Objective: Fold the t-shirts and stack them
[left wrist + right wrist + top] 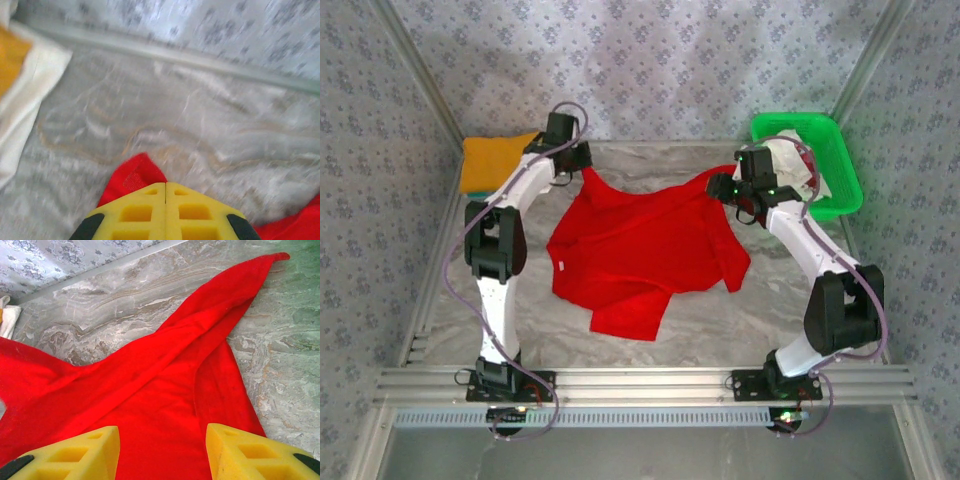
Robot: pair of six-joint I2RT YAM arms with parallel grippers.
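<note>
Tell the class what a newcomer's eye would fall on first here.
A bright red t-shirt lies crumpled across the middle of the table. The left gripper is shut on its far corner, while the right gripper is open over its other side. A green basket sits far right, and an orange-yellow t-shirt lies folded far left.

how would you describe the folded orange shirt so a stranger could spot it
Start at the marble table and go to its far left corner, beside the left arm. The orange shirt lies there, folded flat. It is the only orange cloth: the red shirt sprawls unfolded mid-table, and the green basket sits at the far right.
</note>
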